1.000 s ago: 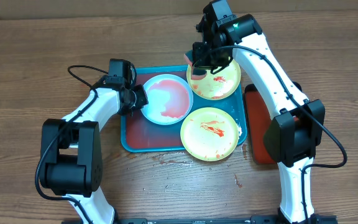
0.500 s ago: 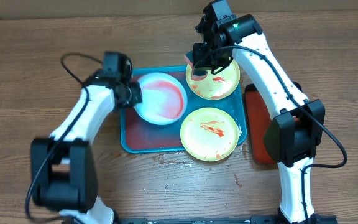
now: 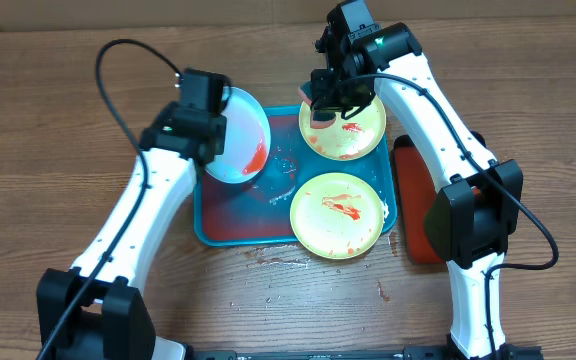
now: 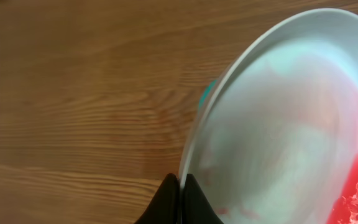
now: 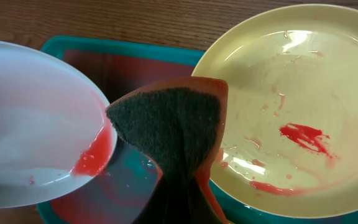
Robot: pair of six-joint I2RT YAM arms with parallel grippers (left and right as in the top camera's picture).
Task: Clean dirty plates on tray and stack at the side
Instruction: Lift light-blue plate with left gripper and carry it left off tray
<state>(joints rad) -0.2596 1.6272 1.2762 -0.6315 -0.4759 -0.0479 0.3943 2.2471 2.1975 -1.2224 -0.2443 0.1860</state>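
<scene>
My left gripper [image 3: 211, 138] is shut on the rim of the light blue plate [image 3: 240, 135] and holds it tilted over the teal tray [image 3: 230, 225]; red sauce pools at its lower edge. In the left wrist view the jaws [image 4: 180, 196] pinch the plate's rim [image 4: 278, 137]. My right gripper [image 3: 320, 105] is shut on a sponge [image 5: 169, 121], orange with a dark scouring face, above the tray's far edge beside the far yellow-green plate [image 3: 353, 135]. That plate [image 5: 303, 93] shows red smears. The near yellow-green plate [image 3: 336, 215] lies on the tray's front right, smeared.
A dark red tray [image 3: 413, 205] lies right of the teal tray, partly under my right arm. Red drips spot the wooden table [image 3: 298, 290] in front of the tray. A black cable [image 3: 118, 75] loops over the left arm.
My left gripper has lifted the light blue plate off the tray floor and tipped it up on edge, moving toward the far left. The right arm has held still.
</scene>
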